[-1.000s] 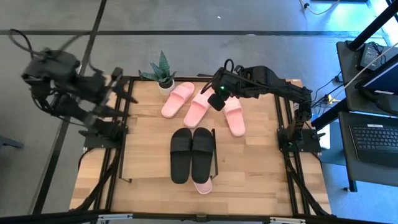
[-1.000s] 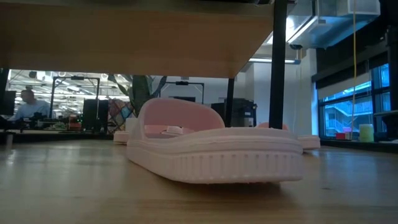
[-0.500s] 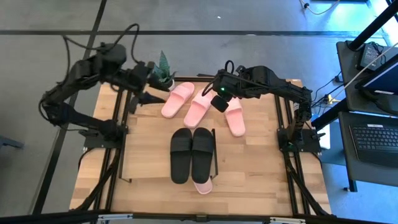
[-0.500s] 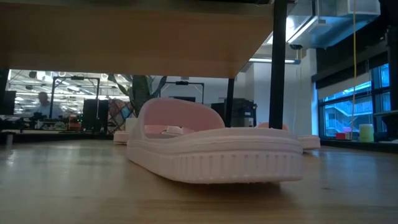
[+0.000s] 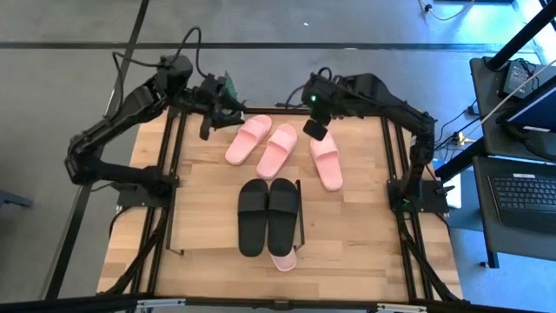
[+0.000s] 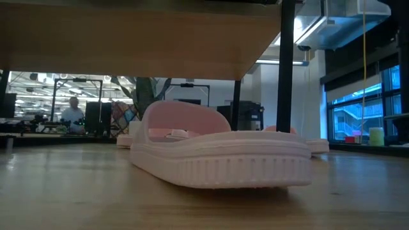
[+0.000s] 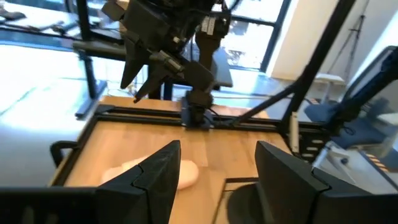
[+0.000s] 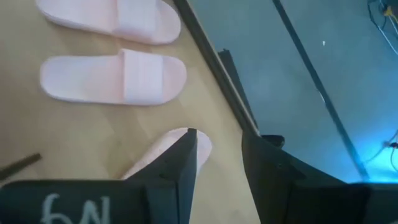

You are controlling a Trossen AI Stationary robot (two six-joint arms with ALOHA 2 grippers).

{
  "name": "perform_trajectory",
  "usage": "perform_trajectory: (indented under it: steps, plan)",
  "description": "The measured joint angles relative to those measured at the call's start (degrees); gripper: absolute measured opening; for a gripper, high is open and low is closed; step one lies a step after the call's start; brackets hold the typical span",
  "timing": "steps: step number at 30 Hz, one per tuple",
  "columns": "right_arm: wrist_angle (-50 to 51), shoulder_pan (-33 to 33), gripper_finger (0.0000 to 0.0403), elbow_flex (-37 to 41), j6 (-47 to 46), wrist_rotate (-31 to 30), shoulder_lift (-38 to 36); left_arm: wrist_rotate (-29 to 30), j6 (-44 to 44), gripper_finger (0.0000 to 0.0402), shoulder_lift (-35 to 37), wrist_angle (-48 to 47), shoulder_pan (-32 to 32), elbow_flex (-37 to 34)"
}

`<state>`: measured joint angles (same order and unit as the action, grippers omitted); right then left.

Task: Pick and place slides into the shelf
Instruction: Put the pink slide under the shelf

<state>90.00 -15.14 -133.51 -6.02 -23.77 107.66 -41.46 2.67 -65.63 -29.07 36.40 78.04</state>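
Three pale pink slides (image 5: 248, 139) (image 5: 278, 149) (image 5: 326, 160) lie flat on their soles at the table's far side. The black pair (image 5: 268, 216) sits on the shelf (image 5: 200, 217). A fourth pink slide (image 5: 283, 259) (image 6: 220, 153) lies under its board (image 6: 128, 38), with one end sticking out at the near side. My left gripper (image 5: 217, 117) (image 7: 217, 168) hangs open over the far-left corner, left of the pink slides. My right gripper (image 5: 314, 130) (image 8: 217, 155) is open above the far end of the rightmost pink slide (image 8: 168, 155) and touches nothing.
A small potted plant (image 5: 228, 87) stands at the far edge beside my left gripper. The shelf's black end frame (image 5: 300, 209) runs along the black pair's right side. Bare planks (image 5: 365, 226) lie right of the shelf. A person (image 6: 73, 115) shows far off in the room.
My left arm has swung in from beyond the table's left edge to the far-left corner, beside the plant and the pink slides. My right gripper has shifted a little toward the far right, off the middle pink slide. All the slides lie where they were.
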Motion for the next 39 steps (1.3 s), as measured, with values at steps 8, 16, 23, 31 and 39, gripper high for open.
perform_trajectory:
  steps: [8, 16, 23, 31, 39]
  plan:
    - [0.0, -9.0, 0.0129, 0.0, 7.0, 1.7, 0.0, 3.4, -5.8, 0.0200, 8.6, 19.1, 0.7, -17.1]
    - [-6.8, -18.2, 0.0129, 3.5, 17.2, 17.4, -0.1, 13.8, -8.7, 0.0200, 20.0, 24.1, 0.8, -30.0]
    - [-13.1, -26.5, 0.0129, 14.4, 30.3, 31.6, -0.1, 17.8, -10.3, 0.0200, 27.9, 23.8, 0.8, -36.9]
    - [-25.5, -32.4, 0.0129, 31.4, 36.2, 31.8, 0.0, 18.5, -14.6, 0.0200, 30.9, 23.7, 0.8, -41.0]
    - [-36.4, -33.8, 0.0129, 44.0, 38.1, 31.4, 0.0, 18.5, -14.7, 0.0200, 30.9, 23.8, 0.8, -41.6]
